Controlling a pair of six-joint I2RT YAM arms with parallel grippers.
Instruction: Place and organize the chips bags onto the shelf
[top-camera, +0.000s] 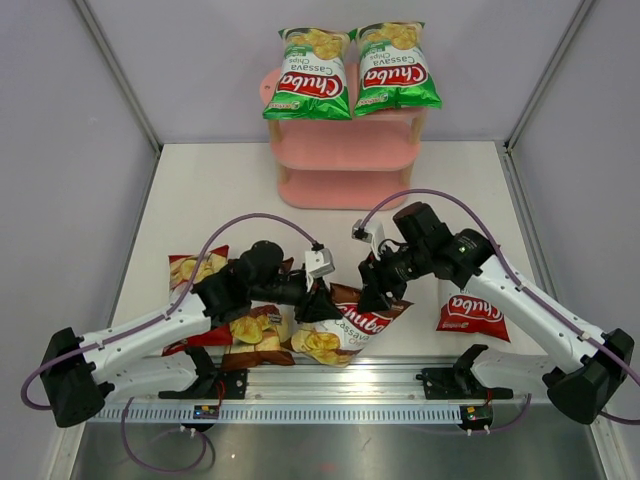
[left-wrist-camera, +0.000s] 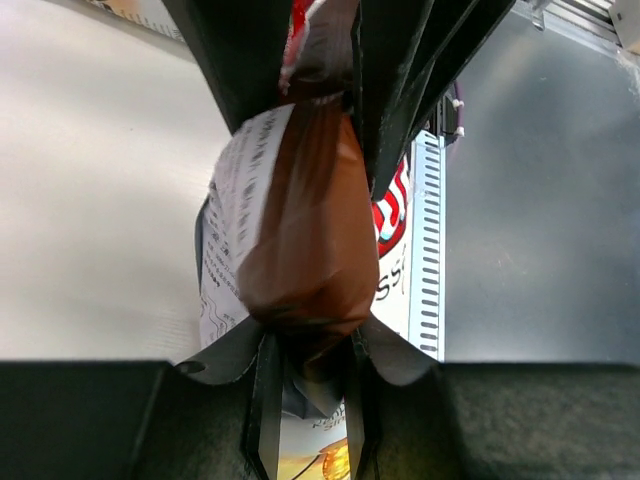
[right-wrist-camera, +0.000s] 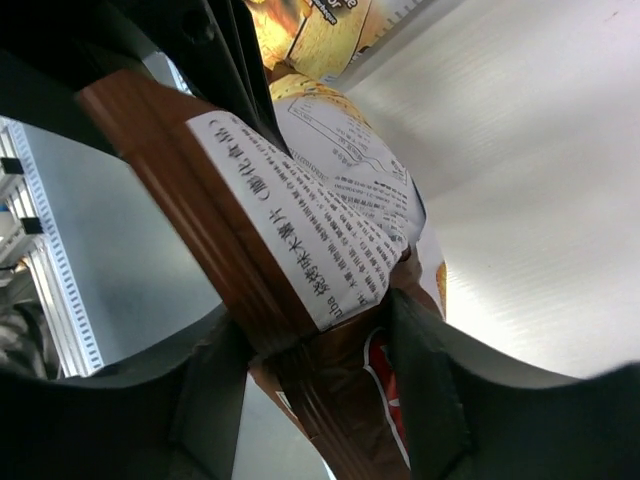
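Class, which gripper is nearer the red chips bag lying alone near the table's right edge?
Right. The right gripper is just left of the red chips bag; the left gripper is farther left.

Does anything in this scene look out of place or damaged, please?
Yes. One brown bag is creased and squeezed: the left gripper pinches one end, while the right gripper straddles the other. I see no spill.

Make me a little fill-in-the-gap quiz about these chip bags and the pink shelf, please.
1. The shelf carries two bags on its top board, both coloured ____.
2. The left gripper clamps one bag, coloured ____.
3. The lone bag lying on the table beside the right arm is ____.
Missing words: green; brown; red.
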